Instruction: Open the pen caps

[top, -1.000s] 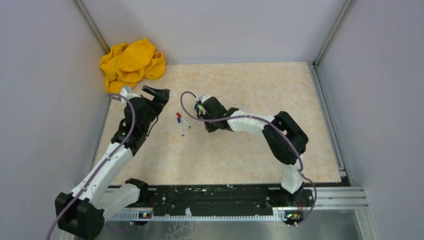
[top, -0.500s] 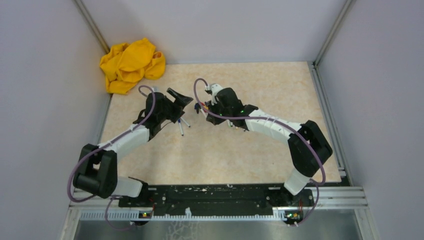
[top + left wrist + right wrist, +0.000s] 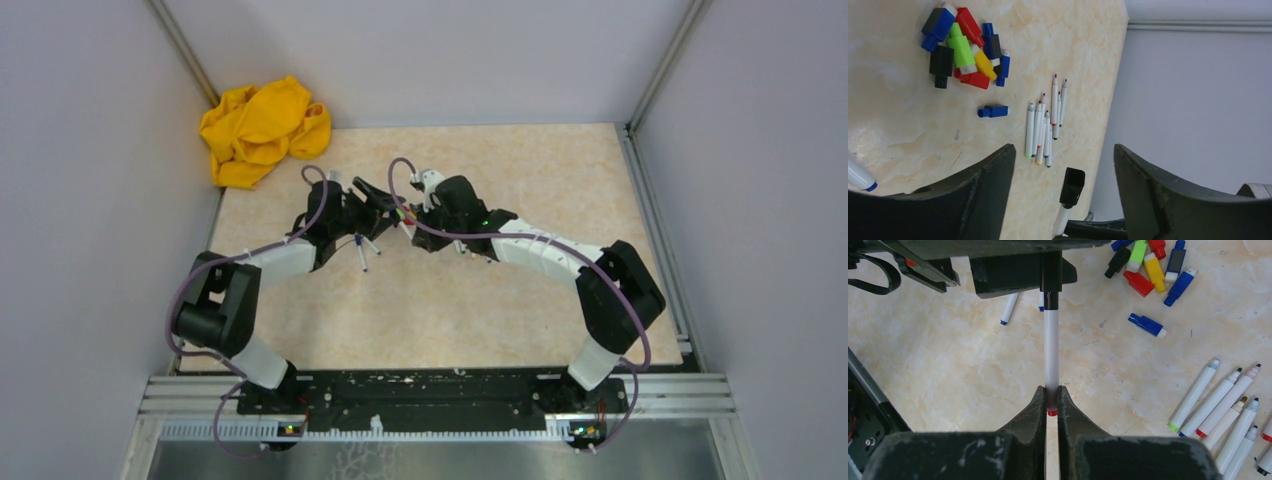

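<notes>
My right gripper point(image 3: 1051, 392) is shut on a pen point(image 3: 1050, 350) with a white barrel, close to its red end. The pen's black cap point(image 3: 1050, 280) points away, toward the left arm. My left gripper point(image 3: 1064, 150) is open, and that black cap point(image 3: 1072, 186) sits between its jaws without touching either. From above, the left gripper point(image 3: 378, 198) and right gripper point(image 3: 408, 218) meet tip to tip over the table. Several loose pen caps point(image 3: 965, 47) in red, blue, green, yellow and black lie in a pile. One blue cap point(image 3: 993, 111) lies apart.
A row of several uncapped pens point(image 3: 1045, 125) lies near the middle of the table. Two capped pens point(image 3: 362, 250) lie under the left gripper. A yellow cloth point(image 3: 262, 130) is bunched in the far left corner. Walls close in the table on three sides.
My left arm has swung right, bringing its jaws around the held pen's black cap, and they have narrowed slightly. The right gripper lifted the pen earlier and has since held still.
</notes>
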Available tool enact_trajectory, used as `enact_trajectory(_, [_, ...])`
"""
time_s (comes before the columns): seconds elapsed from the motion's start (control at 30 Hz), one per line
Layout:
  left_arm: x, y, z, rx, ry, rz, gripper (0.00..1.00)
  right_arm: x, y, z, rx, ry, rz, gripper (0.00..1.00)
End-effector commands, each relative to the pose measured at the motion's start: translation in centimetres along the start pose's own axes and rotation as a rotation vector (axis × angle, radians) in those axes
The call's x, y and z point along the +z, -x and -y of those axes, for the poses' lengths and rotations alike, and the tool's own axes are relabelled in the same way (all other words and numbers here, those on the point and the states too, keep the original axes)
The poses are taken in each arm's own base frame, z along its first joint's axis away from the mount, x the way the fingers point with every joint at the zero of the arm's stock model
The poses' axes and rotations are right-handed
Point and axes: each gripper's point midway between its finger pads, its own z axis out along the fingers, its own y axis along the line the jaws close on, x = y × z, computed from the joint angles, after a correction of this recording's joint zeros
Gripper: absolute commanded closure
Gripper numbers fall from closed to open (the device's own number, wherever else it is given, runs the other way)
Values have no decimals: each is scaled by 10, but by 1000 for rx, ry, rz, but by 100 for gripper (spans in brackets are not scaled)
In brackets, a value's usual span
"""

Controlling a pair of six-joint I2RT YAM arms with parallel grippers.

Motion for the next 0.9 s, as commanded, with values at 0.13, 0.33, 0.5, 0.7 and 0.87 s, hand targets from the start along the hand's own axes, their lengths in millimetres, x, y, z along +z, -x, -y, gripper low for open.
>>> enact_trajectory(0.13, [9,-10,24,7,-119,-70,40,-3,17,1,-8,29,42,100])
enact_trajectory(0.33, [12,-16,26,9,-137,-92,55,4,11,4,0,31,24,100])
enact_trajectory(0.5, [13,-18,26,16,-143,-101,71,7,7,7,5,28,13,100])
enact_trajectory(0.7, [14,-22,24,29,-147,-116,92,5,13,11,9,19,29,100])
enact_trajectory(0.87, [14,-23,23,35,-152,-115,100,0,18,11,4,15,48,100])
